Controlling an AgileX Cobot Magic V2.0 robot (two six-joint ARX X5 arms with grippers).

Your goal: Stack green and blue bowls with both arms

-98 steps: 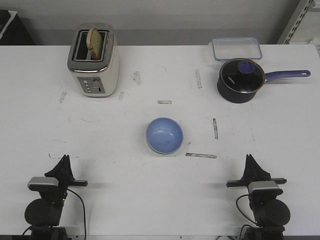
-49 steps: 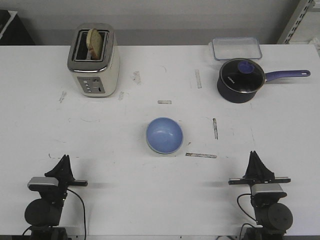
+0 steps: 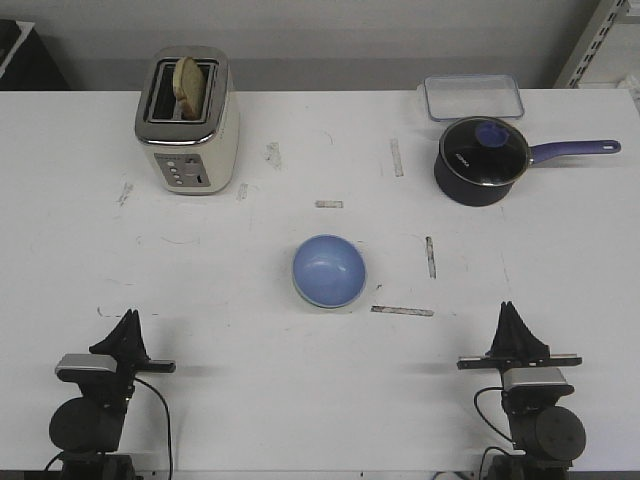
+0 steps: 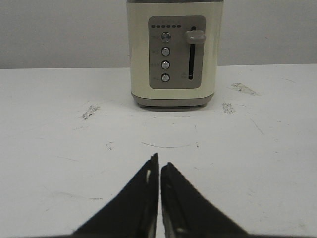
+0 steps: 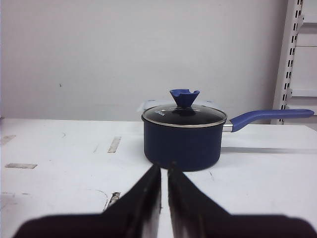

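Now we see the blue bowl (image 3: 329,270) mid-surface (image 3: 250,380), nested in a green one, toaster (image 3: 187,120) and saucepan (image 3: 481,160) far beyond, both tools, left (image 3: 128,322) and right (image 3: 509,315), closed, empty.

The left gripper (image 3: 128,322) and right gripper (image 3: 509,313) are resting at the table's (image 3: 250,390) near edge, fingers nearly closed and holding nothing, both pointing across the table.
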